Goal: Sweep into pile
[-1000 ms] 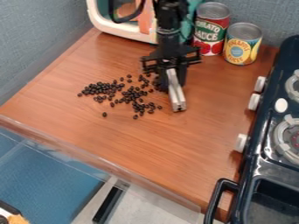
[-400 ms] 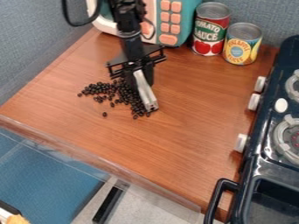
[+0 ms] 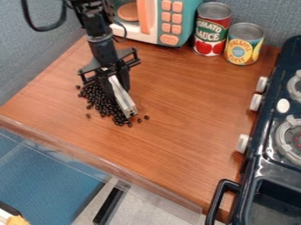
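On our left, the surface (image 3: pixel 188 105) runs along a blue-grey wall (image 3: pixel 35 44), and a clear strip (image 3: pixel 111 159) lines its front edge. The black beans (image 3: pixel 101 102) lie in a dense heap on the left part of the surface, with one bean (image 3: pixel 88 116) apart at the left and two strays (image 3: pixel 143 118) near the heap's right side. We see the black arm (image 3: pixel 94 22) come in from the top left, slanting down and rightward, so that its tool (image 3: pixel 117 87) hangs low over the beans. The tool is closed around a silver bar (image 3: pixel 122 100), which tilts down to the right, its lower end beside the heap. Behind, we have a toy microwave (image 3: pixel 150 17) with orange buttons, then a red can (image 3: pixel 212 26) with pale lettering on a green band above pictured tomatoes. Just beside it, a yellow-and-blue can (image 3: pixel 243 46) carries lettering too. The surface stretches from the tool to the dark toy stove (image 3: pixel 267 169) on our right, with pale knobs (image 3: pixel 255 102) along its near side and a black handle (image 3: pixel 218 197) at the front.
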`<state>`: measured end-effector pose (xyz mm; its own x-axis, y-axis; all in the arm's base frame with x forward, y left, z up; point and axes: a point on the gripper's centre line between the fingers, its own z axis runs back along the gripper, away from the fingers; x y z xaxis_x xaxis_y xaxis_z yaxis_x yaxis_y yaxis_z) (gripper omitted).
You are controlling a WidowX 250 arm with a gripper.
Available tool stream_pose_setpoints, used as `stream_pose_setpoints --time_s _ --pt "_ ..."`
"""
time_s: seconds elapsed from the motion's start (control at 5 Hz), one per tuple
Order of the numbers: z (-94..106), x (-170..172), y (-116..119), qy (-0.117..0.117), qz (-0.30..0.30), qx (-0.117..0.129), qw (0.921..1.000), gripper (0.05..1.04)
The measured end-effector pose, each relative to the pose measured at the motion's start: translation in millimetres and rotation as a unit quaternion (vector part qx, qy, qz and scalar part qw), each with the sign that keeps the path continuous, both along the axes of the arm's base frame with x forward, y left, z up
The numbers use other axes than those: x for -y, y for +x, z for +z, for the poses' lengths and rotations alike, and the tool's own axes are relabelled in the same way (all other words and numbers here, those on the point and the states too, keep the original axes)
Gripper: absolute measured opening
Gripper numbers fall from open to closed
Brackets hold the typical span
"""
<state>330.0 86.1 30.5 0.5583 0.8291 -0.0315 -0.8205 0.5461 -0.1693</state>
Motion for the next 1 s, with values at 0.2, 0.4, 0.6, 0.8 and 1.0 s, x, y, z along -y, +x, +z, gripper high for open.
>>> stream_pose_setpoints --time_s 0.2,0.4,0.6,0.8,1.0 --pt "-0.2 -7.0 -4.4 -0.001 0.004 0.002 1.0 0.37" --pt "-0.1 -8.2 -5.4 -0.01 0.008 0.004 0.9999 0.37" --pt "19.2 -0.3 0.2 -0.016 0.001 0.031 0.9994 0.37" --pt "47.9 25.8 17.0 -0.03 -0.017 0.066 0.9972 0.37" --pt "62.7 55.6 31.8 -0.037 -0.051 0.08 0.9948 0.37"
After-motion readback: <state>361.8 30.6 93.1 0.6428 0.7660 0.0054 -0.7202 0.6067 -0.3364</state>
